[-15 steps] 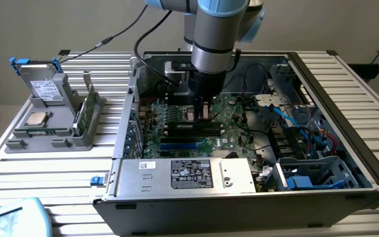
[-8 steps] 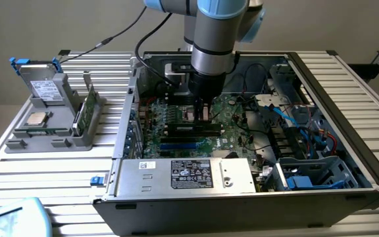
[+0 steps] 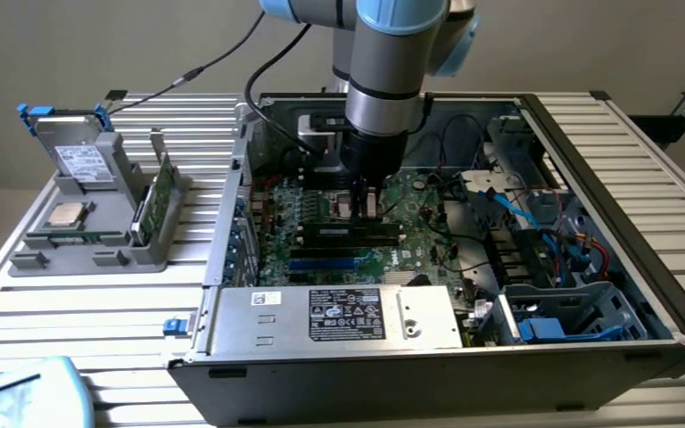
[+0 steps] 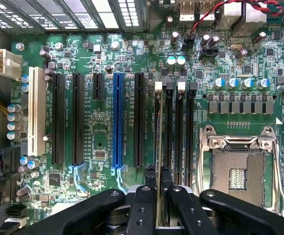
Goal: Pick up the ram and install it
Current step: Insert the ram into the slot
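Jaws pinched narrow on the ram [image 4: 157, 137], held edge-on by the gripper [image 4: 157, 172] over the black memory slots [image 4: 169, 132]; best kept parallel to one slot, upright; lowered straight, pressed evenly.

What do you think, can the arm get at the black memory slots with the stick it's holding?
Probably yes. The pincer, shut on the memory stick, is right at the black slots beside the empty processor socket, with no cable or part between them, and the case is open.
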Robot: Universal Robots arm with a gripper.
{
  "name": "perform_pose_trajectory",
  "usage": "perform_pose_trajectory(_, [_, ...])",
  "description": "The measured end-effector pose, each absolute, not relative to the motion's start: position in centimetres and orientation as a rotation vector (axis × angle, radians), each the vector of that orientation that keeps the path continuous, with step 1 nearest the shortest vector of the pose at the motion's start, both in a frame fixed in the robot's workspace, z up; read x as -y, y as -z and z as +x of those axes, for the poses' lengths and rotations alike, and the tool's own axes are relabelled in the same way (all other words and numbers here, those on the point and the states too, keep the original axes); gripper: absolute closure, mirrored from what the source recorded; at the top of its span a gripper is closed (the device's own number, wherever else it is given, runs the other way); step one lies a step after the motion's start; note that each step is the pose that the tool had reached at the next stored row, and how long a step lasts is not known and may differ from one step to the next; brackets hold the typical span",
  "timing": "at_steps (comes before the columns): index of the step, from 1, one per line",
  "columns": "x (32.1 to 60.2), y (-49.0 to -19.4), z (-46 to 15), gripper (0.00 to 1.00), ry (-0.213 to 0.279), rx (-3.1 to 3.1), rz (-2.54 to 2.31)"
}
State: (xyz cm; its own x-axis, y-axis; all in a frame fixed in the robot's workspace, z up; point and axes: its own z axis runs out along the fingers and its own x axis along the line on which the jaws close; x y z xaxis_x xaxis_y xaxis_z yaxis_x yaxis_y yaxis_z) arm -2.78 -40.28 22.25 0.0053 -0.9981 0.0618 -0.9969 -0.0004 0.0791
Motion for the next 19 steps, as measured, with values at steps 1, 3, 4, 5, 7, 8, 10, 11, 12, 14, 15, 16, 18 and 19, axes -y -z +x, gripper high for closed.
perform_pose_trajectory(1, [40.26,-22.25,-2.78,0.85,0.018,2.147,2.155])
perform_pose_trajectory(3, [40.26,-22.25,-2.79,0.85,0.018,2.145,2.156])
perform_pose_trajectory(4, [40.25,-22.25,-2.79,0.85,0.018,2.144,2.157])
perform_pose_trajectory(5, [40.24,-22.23,-2.79,0.85,0.017,2.142,2.159])
perform_pose_trajectory(7, [40.24,-22.19,-2.79,0.85,0.017,2.132,2.168])
perform_pose_trajectory(8, [40.24,-22.19,-2.79,0.85,0.016,2.129,2.171])
perform_pose_trajectory(10, [40.24,-22.17,-2.79,0.85,0.016,2.127,2.173])
perform_pose_trajectory(11, [40.24,-22.17,-2.79,0.85,0.016,2.127,2.173])
perform_pose_trajectory(12, [40.24,-22.16,-2.79,0.85,0.015,2.126,2.173])
perform_pose_trajectory(14, [40.24,-22.13,-2.79,0.85,0.015,2.126,2.173])
perform_pose_trajectory(15, [40.24,-22.11,-2.79,0.85,0.014,2.126,2.173])
perform_pose_trajectory(16, [40.24,-22.08,-2.79,0.85,0.014,2.126,2.173])
perform_pose_trajectory(18, [40.24,-22.03,-2.79,0.85,0.013,2.125,2.172])
perform_pose_trajectory(19, [40.24,-22.01,-2.79,0.85,0.012,2.125,2.171])
